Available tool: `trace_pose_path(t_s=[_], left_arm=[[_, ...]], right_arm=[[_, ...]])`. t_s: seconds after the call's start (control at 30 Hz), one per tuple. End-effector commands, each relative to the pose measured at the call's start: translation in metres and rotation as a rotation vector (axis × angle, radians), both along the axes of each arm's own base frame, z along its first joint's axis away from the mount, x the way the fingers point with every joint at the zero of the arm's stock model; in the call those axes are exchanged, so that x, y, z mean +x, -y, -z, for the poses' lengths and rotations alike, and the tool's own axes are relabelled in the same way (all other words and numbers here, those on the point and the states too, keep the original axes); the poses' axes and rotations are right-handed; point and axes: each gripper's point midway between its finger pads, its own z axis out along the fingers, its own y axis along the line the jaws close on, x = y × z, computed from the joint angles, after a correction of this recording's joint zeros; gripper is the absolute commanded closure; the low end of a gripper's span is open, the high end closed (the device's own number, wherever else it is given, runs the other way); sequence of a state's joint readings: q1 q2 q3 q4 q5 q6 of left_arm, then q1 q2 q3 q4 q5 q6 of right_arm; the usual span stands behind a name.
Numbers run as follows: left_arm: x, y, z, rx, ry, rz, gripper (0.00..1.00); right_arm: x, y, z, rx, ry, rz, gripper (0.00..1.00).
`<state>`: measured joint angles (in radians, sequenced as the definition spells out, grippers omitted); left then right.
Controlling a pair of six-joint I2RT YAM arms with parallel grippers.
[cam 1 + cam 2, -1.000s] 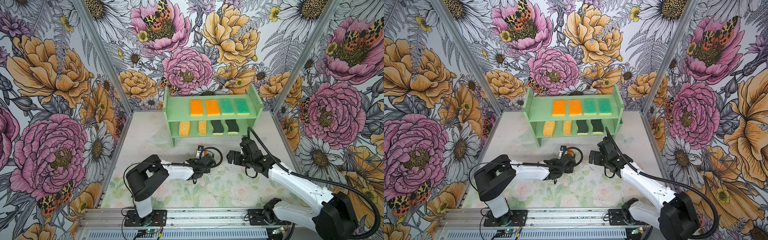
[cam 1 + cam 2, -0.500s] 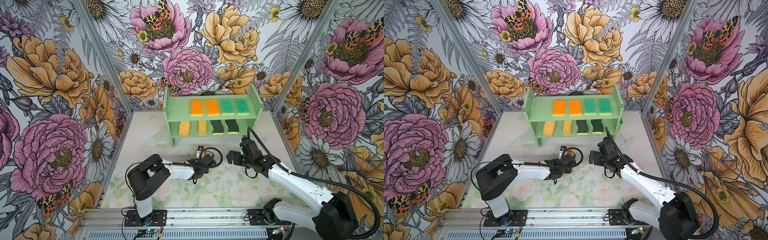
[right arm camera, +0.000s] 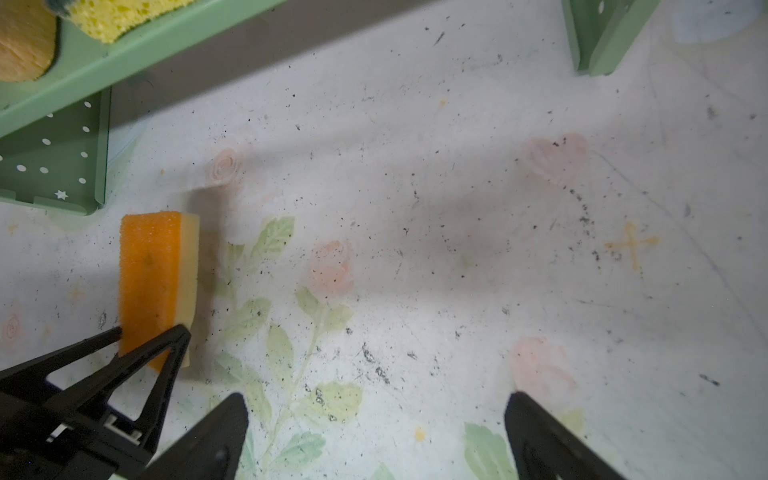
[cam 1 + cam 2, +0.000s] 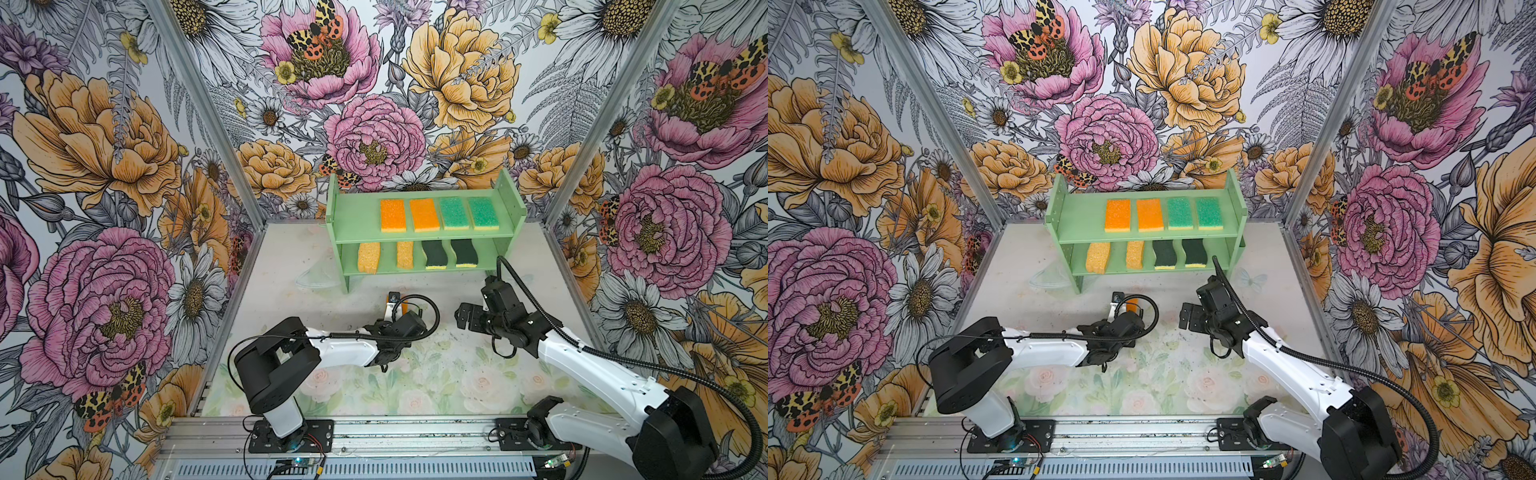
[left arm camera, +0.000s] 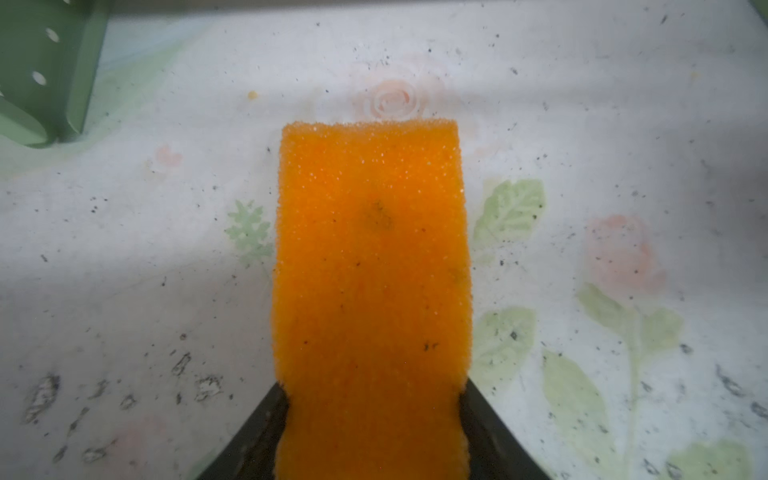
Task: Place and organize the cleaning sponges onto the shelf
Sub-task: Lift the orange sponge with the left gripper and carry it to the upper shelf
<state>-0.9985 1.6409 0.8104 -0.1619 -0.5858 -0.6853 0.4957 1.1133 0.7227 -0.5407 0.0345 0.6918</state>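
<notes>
My left claw (image 5: 372,384) is pinched shut on the near end of the one unshelved orange sponge (image 5: 370,249). It sits low at mid-worktop (image 3: 457,208), just before the front-left leg of the shelf (image 4: 357,216). My right claw (image 3: 376,397) is wide open and empty.

Risk: this is an end-grip on soft foam. The sponge may sag, snag the top tier's front edge, or nudge the shelved sponges (image 4: 392,215).

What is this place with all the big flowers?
Probably a robot practice booth, not a home: two robot arms bolted to a metal rail, flower-printed wall panels, and a little green shelf of sponges.
</notes>
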Motion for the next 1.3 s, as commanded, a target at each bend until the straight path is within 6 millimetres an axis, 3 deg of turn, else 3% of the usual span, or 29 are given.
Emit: trace_pose_path(t_s=[0.0, 0.23, 0.5, 1.27], left_arm=[[0.002, -0.005, -0.033, -0.005, 0.088, -0.026, 0.44], [0.002, -0.013, -0.082, 0.043, 0.138, 0.002, 0.43], [-0.002, -0.024, -0.123, 0.004, 0.195, 0.012, 0.42], [0.014, -0.059, -0.241, -0.078, 0.343, 0.065, 0.4]], right_arm=[[0.001, 0.001, -0.004, 0.015, 0.013, 0.011, 0.01], [0.001, 0.002, -0.002, 0.009, 0.01, 0.011, 0.01], [0.001, 0.002, -0.002, 0.008, 0.007, 0.011, 0.01], [0.002, 0.001, 0.0, 0.013, -0.001, 0.015, 0.01]])
